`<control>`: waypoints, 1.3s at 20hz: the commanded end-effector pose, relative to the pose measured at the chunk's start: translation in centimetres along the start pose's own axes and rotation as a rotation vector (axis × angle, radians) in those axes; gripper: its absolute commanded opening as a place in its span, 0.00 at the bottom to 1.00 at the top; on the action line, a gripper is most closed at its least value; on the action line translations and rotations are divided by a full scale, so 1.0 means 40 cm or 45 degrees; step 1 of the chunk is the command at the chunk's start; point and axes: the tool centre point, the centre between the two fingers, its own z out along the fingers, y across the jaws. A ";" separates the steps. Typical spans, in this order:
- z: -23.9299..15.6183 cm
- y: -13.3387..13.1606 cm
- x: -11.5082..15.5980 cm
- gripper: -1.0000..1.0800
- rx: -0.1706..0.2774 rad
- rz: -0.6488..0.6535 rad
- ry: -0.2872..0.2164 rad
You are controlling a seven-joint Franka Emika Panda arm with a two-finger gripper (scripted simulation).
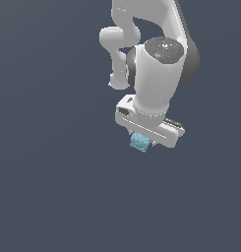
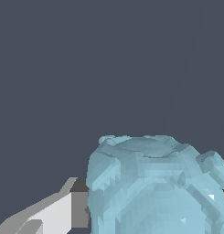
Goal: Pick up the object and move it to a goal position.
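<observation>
The fingers (image 2: 63,212) are closed snugly on the light-blue lumpy object (image 1: 139,141), pads touching its sides.

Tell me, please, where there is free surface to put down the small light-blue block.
The plain dark grey surface is bare all around the white gripper. The only crowded spot is directly under the gripper, where the small light-blue lumpy block sits against a finger.

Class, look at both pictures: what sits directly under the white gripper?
Under the gripper a light-blue lumpy block pokes out. In the wrist view the block lies against one finger. The gripper body hides the block's upper part in the exterior view.
</observation>
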 end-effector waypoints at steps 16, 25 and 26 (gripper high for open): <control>-0.397 -0.178 -0.127 0.00 0.000 0.000 0.000; -0.467 -0.213 -0.146 0.00 0.000 0.000 -0.001; -0.470 -0.215 -0.146 0.00 0.000 0.000 -0.001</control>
